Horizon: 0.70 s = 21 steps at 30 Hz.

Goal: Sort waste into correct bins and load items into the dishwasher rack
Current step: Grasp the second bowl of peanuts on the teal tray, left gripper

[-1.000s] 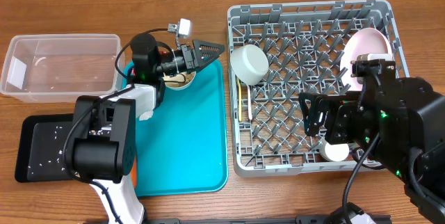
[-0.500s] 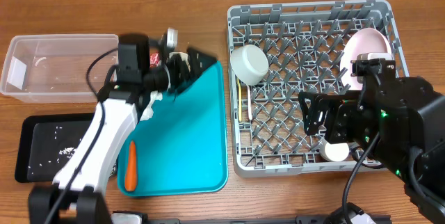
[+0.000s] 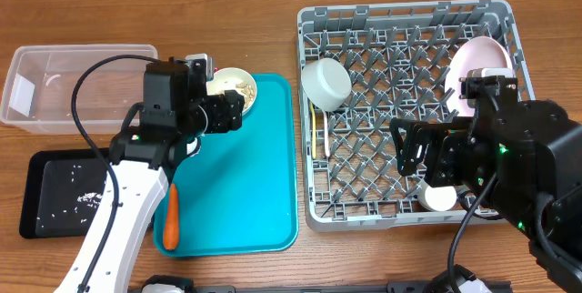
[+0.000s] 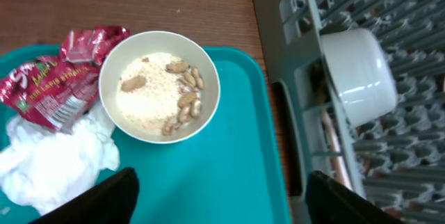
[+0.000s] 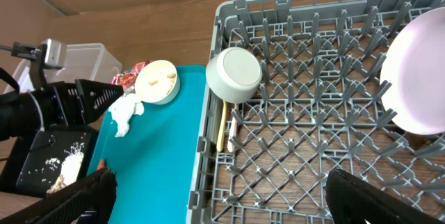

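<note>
A white bowl of beige food scraps (image 3: pixel 233 85) sits at the middle of the teal tray's far edge, and shows in the left wrist view (image 4: pixel 159 85). A red wrapper (image 4: pixel 61 78) and a white napkin (image 4: pixel 55 156) lie beside it. My left gripper (image 3: pixel 229 113) hovers open and empty just short of the bowl (image 4: pixel 222 206). An orange carrot (image 3: pixel 170 223) lies at the tray's left edge. The grey rack (image 3: pixel 409 211) holds a white bowl (image 3: pixel 326 82), a pink plate (image 3: pixel 479 67), yellow utensils (image 3: pixel 316 134) and another white bowl (image 3: pixel 439 197). My right gripper (image 3: pixel 409 152) is open above the rack (image 5: pixel 229 206).
The clear tub (image 3: pixel 77 88) stands at the far left. The black tray (image 3: pixel 55 197) in front of it holds scattered crumbs. The teal tray (image 3: pixel 245 184) lies between the bins and the rack. My left arm crosses the tray's left edge.
My left gripper has pulled back leftward from the tray's far edge, uncovering the bowl of scraps. The arm has lifted off the carrot. The right arm has not moved.
</note>
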Motion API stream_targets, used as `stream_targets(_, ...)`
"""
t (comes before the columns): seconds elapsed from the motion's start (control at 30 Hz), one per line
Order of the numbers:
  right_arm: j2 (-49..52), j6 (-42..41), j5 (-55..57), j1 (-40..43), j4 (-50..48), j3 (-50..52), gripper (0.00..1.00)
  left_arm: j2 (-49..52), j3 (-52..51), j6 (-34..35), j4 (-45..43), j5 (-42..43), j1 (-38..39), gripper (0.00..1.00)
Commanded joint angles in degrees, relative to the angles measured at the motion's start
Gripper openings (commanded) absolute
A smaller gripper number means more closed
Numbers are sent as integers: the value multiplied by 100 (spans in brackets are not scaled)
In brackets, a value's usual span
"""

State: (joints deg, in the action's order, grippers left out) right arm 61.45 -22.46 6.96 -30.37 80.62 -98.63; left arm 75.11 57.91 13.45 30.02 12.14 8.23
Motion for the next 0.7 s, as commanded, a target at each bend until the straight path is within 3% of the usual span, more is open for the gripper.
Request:
stream_targets(0.0,-37,-35,46,22,-35,-83,100,470,291,-839,111,-247,98,76)
stream_targets(0.3,4,-35,48,22,-35,-81,100,2155,1832,-2035,833,-984,627,70)
stream_targets(0.5,111,-35,48,22,-35,-81,100,2879,2063,-2601,796,-1263,750,64)
stream_targets(0.67,317,-35,46,22,-35,-81,100,3246,2063,-2935,717,-1259,752,50)
